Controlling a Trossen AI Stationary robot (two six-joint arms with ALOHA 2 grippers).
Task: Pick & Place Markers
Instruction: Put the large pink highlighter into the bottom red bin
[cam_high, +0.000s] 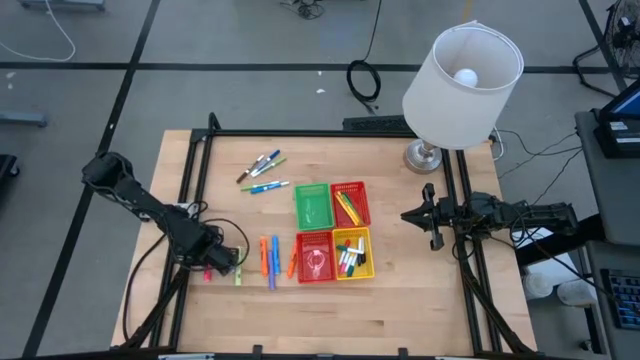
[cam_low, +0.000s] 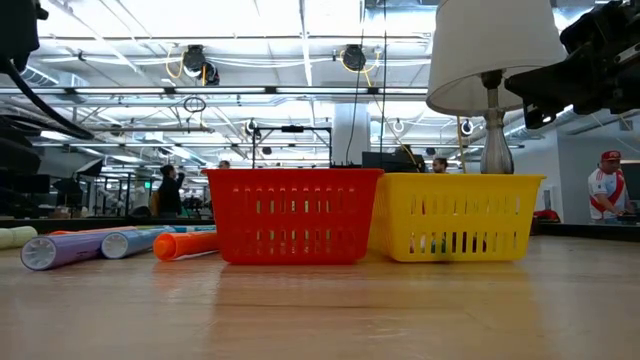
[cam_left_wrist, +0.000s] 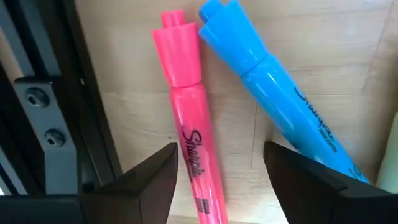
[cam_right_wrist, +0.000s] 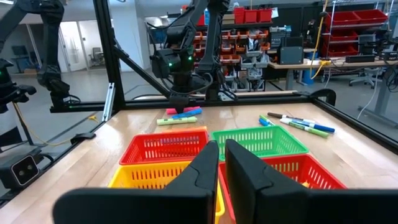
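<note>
In the left wrist view a pink marker (cam_left_wrist: 189, 124) and a blue marker (cam_left_wrist: 280, 93) lie flat on the wooden table. My left gripper (cam_left_wrist: 217, 180) points down over them, open. The pink marker runs between its fingers, close to one of them, and the blue marker passes under the other. The high view shows this gripper (cam_high: 218, 258) near the table's left edge, with a yellow-green marker (cam_high: 238, 273) beside it. Orange and blue markers (cam_high: 268, 260) lie to its right. My right gripper (cam_right_wrist: 221, 163) waits shut at the table's right side.
Four small baskets stand mid-table: green (cam_high: 312, 206), red (cam_high: 351, 188), red (cam_high: 314, 256) and yellow (cam_high: 353, 270), two with markers in them. More markers (cam_high: 262, 168) lie toward the far left. A black frame rail (cam_left_wrist: 50, 106) runs close beside my left gripper. A lamp (cam_high: 460, 70) stands far right.
</note>
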